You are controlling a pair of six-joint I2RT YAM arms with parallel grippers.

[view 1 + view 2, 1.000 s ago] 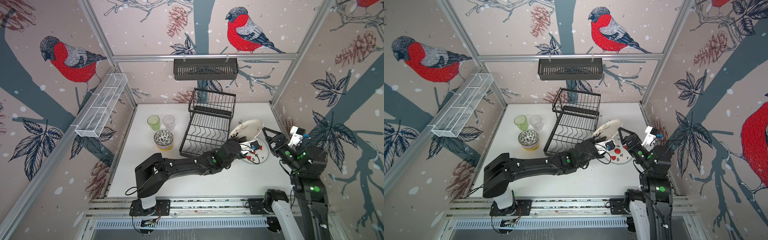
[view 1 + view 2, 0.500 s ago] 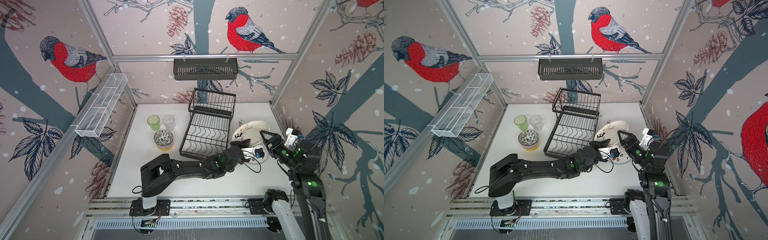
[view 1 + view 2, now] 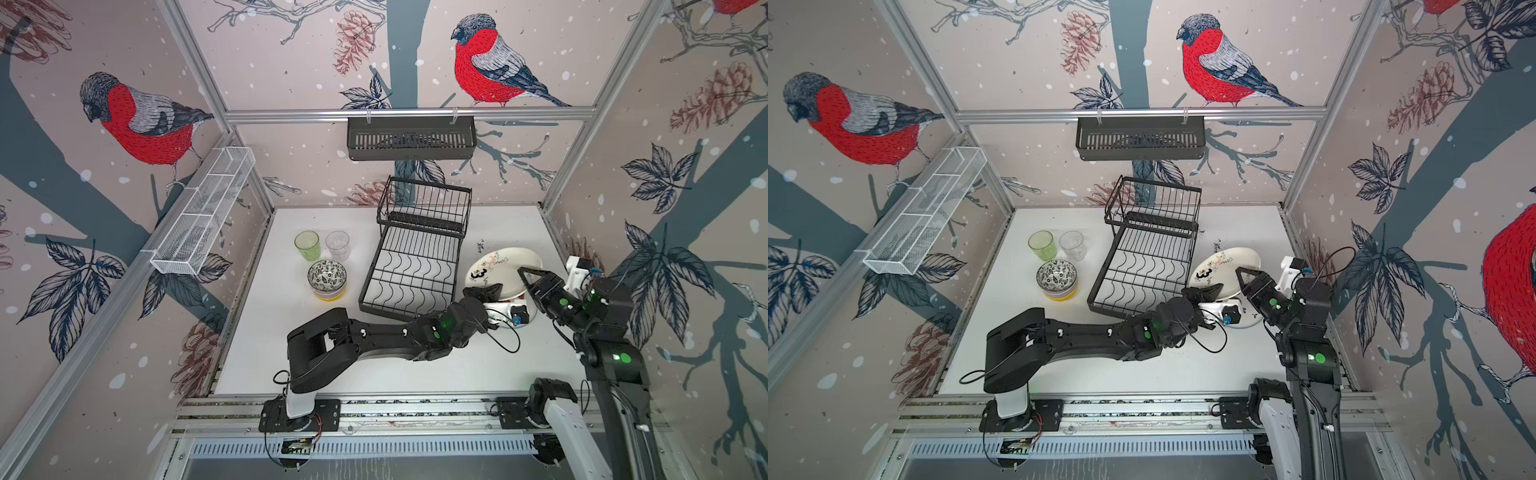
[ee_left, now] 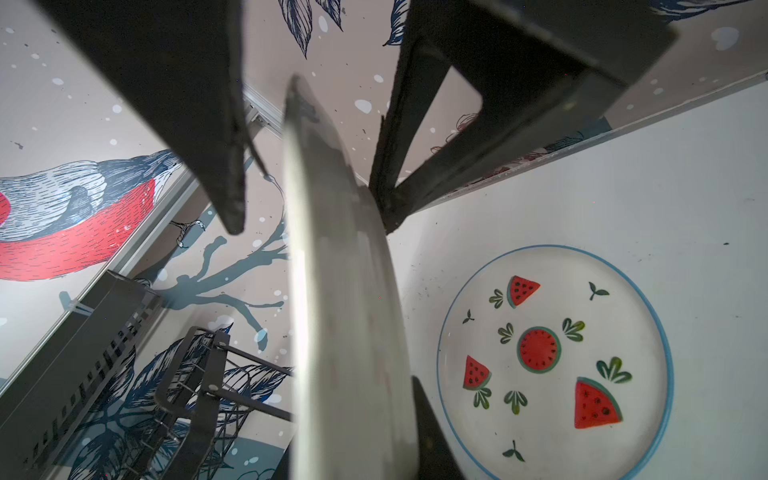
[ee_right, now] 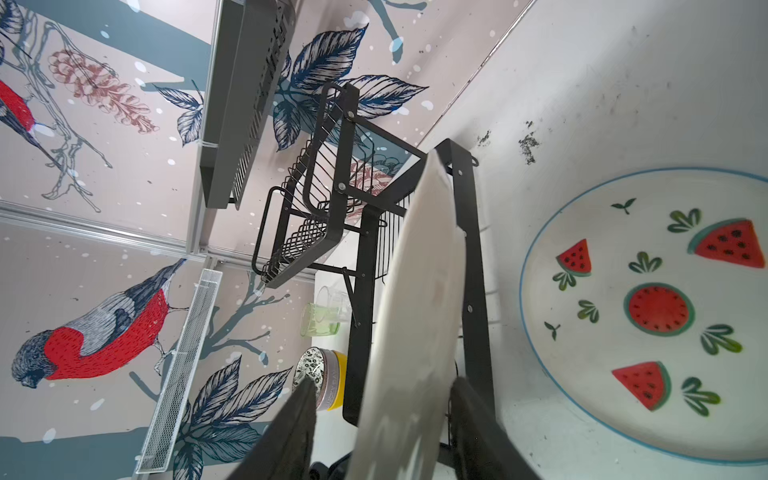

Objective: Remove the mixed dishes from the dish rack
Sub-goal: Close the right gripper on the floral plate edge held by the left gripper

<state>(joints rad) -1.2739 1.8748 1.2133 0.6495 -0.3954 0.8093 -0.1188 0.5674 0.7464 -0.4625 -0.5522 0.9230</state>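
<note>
Tabletop: cream plate (image 5: pixel 411 316) on edge between right hand (image 5: pixel 382 424) fingers

The only legible character is a bold black "3" on the upturned face of the cream plate (image 3: pixel 505 270), visible in both top views (image 3: pixel 1225 266). Thin script-like marks beside it on the same plate are too small to read.
</note>
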